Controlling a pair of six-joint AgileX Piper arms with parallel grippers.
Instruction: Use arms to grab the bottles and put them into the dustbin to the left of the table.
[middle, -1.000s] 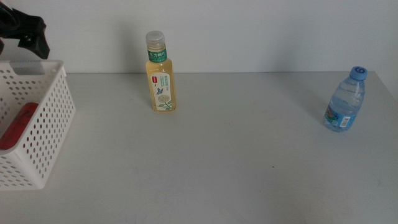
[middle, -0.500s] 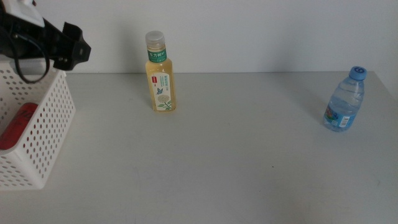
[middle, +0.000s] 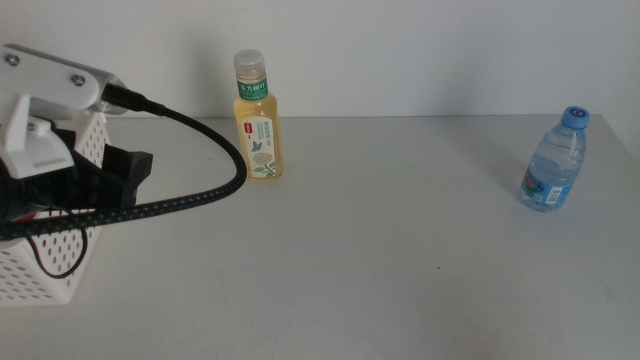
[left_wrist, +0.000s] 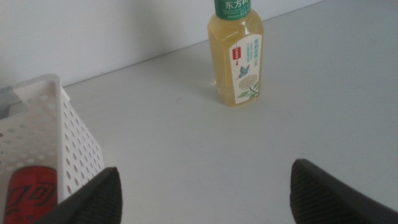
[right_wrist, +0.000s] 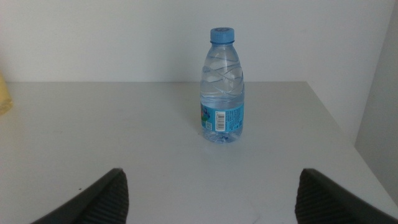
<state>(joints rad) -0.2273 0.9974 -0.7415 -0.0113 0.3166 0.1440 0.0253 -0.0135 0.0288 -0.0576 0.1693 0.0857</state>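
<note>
Status: we count one of three done, judging by what lies where.

Near field, middle view: the left arm (middle: 110, 195) comes in at 9 o'clock in front of the dustbin (middle: 40, 270), which sits at the desk's left edge. Left hand (left_wrist: 205, 193): jaws spread wide, nothing between them, only bare desk (left_wrist: 205, 143) in the gap. Right hand (right_wrist: 208, 193): out of the middle view, waiting; jaws wide apart as well, nothing held.

Done: the red soda can (left_wrist: 31, 193) lies inside the dustbin, seen through the left wrist camera just behind the perforated wall. In the middle view the arm hides it.

Left to do, going farther out:
- water bottle (middle: 555, 160), blue cap, upright at 3 o'clock near the desk's right edge. The right wrist view has it dead ahead between the jaws (right_wrist: 222, 87), well apart from them.
- tea bottle (middle: 257, 120), yellow, upright at roughly 11 o'clock near the back wall, well clear of the dustbin. The left wrist view shows it ahead of the left hand (left_wrist: 239, 59), not touched.

Our read: the left hand is free and looks lined up for the tea bottle next; the water bottle is farthest from the bin, so it likely needs a long carry across the desk.
</note>
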